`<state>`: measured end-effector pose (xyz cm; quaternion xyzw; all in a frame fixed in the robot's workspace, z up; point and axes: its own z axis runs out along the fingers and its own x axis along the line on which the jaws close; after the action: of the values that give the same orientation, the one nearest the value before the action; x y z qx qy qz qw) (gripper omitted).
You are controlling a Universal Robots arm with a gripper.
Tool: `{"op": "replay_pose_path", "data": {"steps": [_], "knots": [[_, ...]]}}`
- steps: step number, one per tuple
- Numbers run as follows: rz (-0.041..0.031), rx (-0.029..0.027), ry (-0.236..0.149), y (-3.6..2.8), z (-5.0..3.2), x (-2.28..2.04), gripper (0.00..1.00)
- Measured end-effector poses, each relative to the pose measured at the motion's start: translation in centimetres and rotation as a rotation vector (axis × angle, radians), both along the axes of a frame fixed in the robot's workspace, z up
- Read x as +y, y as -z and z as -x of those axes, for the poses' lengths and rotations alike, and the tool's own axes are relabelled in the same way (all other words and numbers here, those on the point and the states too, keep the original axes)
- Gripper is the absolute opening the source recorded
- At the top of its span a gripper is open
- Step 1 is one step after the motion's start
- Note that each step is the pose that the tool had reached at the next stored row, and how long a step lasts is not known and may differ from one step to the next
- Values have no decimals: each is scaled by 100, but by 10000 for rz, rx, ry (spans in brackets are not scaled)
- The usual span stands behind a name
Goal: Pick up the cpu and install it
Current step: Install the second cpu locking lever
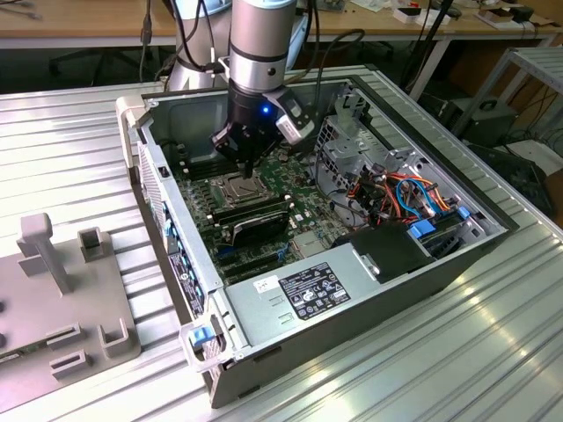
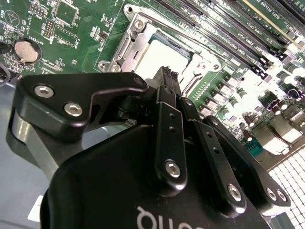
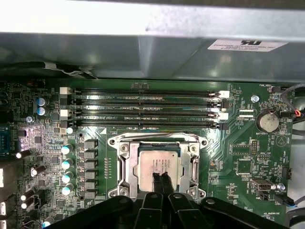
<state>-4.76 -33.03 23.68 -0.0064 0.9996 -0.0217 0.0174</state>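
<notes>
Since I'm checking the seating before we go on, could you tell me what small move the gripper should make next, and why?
Probably a short, straight lift clear of the cpu. In both wrist views it already lies flat and square inside the socket frame, and the gripper has its fingertips together over the chip's edge, gripping nothing. Lifting straight should avoid nudging it.

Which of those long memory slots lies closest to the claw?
The slot bordering the CPU socket, last of the parallel rows; the claw sits over the cpu.

The arm point(image 1: 260, 40) is a silver-grey tube with a black wrist and a small blue light. The pincer point(image 2: 167, 78) is matte black, with silver screws along its linked fingers point(image 2: 167, 138).
</notes>
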Motion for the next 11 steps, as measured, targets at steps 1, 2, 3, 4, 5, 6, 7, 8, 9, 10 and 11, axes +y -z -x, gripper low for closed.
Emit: {"op": "replay_pose_path", "data": {"steps": [1,2,3,4,5,6,7,8,9,10,11], "knots": [[0,0,1,-10,0,0,11],[0,0,1,-21,0,0,11],[0,0,1,-32,0,0,11],[0,0,0,-46,0,0,11],[0,0,1,-55,0,0,11],[-1,0,-1,-67,0,0,11],[0,0,-1,-77,0,0,11],[0,1,0,-88,0,0,11],[0,0,1,-96,0,0,11],[0,0,1,-101,0,0,11],[-2,-1,0,-101,0,0,11]]}}
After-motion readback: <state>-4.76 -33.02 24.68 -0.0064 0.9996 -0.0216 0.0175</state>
